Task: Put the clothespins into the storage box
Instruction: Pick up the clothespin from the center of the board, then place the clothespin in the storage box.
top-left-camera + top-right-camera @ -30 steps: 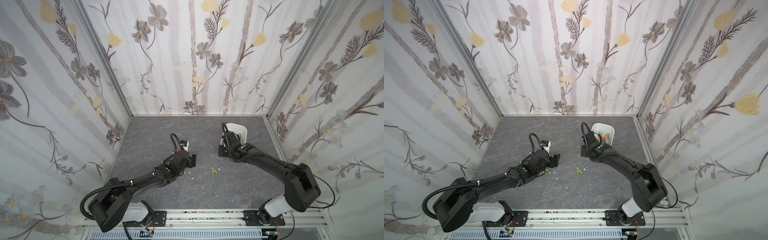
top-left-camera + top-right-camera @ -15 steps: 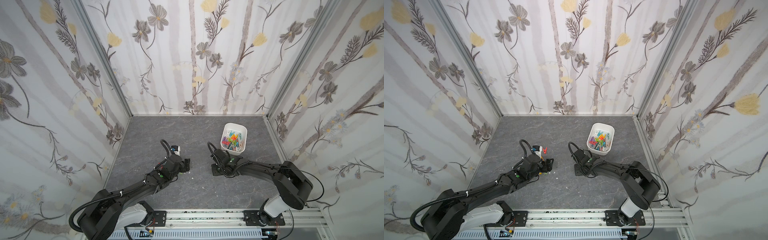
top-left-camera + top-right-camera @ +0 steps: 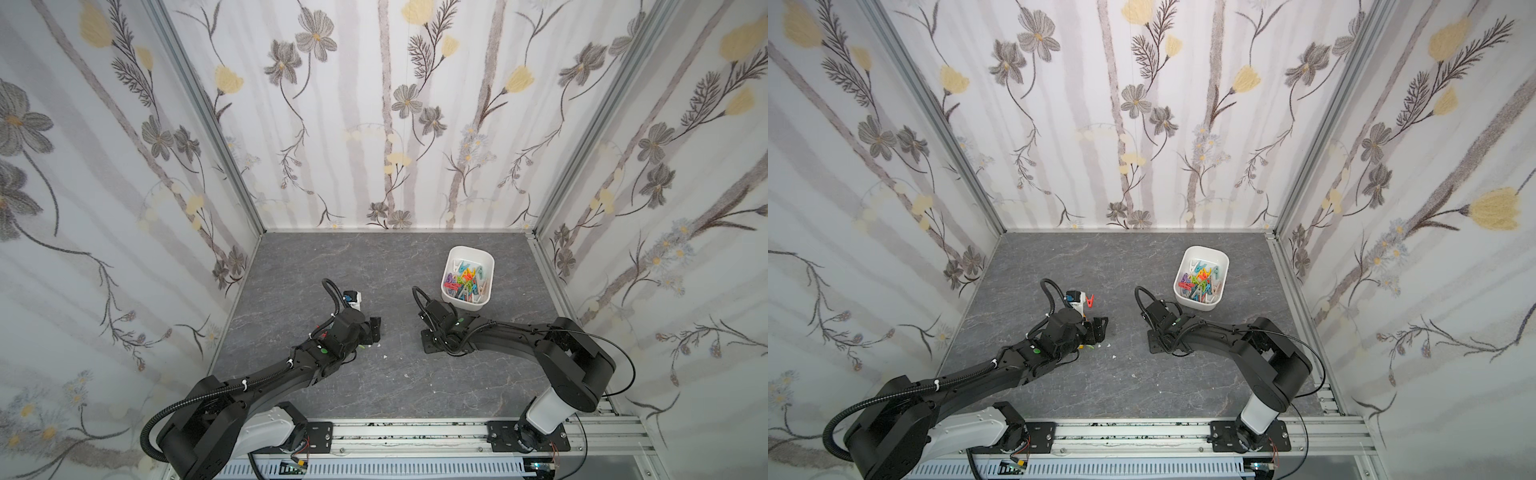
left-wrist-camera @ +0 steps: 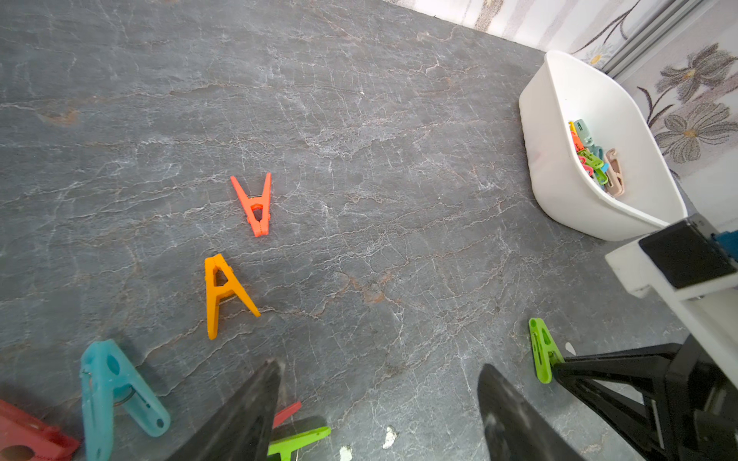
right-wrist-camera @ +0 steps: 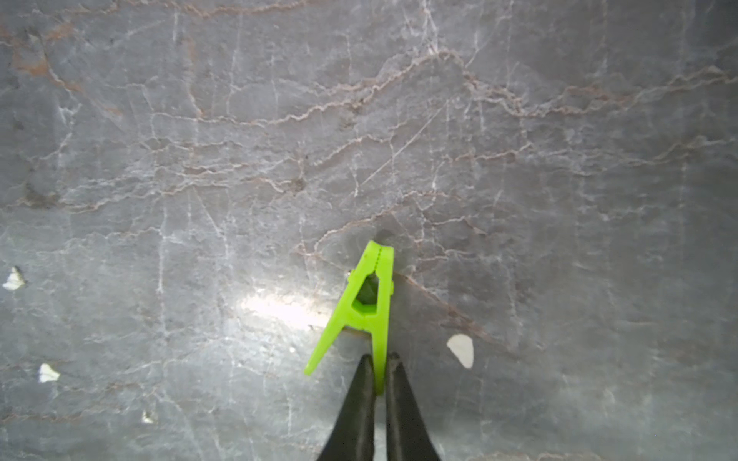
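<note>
Right gripper (image 5: 379, 359) now away from storage box (image 3: 463, 304), clamped on green clothespin (image 5: 365, 303)

Near spread left tool (image 4: 379, 365): orange peg (image 4: 212, 307), teal peg (image 4: 94, 399); storage box (image 4: 559, 179) farther off.

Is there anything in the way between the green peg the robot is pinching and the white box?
Nothing visible is in the way. The right end effector is shut on one leg of the green clothespin, and only bare grey table lies between it and the storage box.
</note>
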Robot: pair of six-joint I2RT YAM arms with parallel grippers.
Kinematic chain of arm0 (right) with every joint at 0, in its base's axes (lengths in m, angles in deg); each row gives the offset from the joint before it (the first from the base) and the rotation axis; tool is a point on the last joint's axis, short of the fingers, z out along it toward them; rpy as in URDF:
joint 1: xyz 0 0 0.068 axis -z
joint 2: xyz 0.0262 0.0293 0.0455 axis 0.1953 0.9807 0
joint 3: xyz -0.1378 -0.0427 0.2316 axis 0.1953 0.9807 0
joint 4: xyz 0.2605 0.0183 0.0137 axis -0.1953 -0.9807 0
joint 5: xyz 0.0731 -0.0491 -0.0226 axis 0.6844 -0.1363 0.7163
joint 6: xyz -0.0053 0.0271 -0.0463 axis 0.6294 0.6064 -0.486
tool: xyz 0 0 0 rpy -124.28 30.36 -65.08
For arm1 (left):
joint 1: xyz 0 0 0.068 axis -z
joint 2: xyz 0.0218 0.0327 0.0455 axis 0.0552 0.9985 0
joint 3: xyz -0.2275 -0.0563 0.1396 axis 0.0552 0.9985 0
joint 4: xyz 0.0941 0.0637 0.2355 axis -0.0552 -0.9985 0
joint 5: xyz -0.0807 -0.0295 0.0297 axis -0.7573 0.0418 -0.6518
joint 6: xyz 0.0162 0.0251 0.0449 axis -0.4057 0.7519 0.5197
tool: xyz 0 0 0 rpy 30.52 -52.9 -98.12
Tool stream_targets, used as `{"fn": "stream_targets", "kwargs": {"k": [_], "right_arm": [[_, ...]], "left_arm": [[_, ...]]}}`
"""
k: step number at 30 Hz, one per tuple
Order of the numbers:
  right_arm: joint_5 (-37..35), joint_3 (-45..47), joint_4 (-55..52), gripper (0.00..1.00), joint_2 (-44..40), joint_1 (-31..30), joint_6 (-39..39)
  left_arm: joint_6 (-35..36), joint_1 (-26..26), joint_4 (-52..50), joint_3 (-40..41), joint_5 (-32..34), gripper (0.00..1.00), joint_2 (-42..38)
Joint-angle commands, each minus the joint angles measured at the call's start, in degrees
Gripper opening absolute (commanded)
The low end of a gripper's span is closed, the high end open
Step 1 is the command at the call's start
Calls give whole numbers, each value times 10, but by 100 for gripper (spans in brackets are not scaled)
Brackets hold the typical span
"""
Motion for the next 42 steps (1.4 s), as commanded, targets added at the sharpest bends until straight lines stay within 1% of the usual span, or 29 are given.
{"fn": "stream_targets", "kwargs": {"k": [1, 7, 10, 15, 19, 22, 27, 30, 35, 42], "right_arm": [[-18, -17, -4, 9, -12, -1, -9], [-27, -53, -23, 7, -56, 0, -1], [-18, -63, -23, 7, -78, 17, 4], [-2, -75, -16, 6, -102, 84, -4], [9, -80, -1, 5, -105, 152, -24], [16, -85, 9, 5, -96, 202, -40], [37, -88, 41, 4, -76, 280, -51], [45, -96, 54, 4, -51, 310, -54], [50, -115, 70, 4, -8, 336, -54], [54, -133, 82, 6, 31, 339, -42]], "left_arm": [[5, 0, 7, -9, 11, 78, -2], [31, -3, -9, -42, 34, 78, -4], [61, 4, -4, -61, 40, 78, -3], [116, 48, 38, -90, 45, 78, 23], [125, 78, 67, -123, 34, 78, 77], [131, 91, 86, -148, 23, 78, 120], [142, 98, 105, -178, 8, 78, 182], [145, 99, 114, -185, 2, 78, 212], [144, 99, 114, -195, -4, 78, 249], [132, 99, 110, -197, -5, 78, 258]]}}
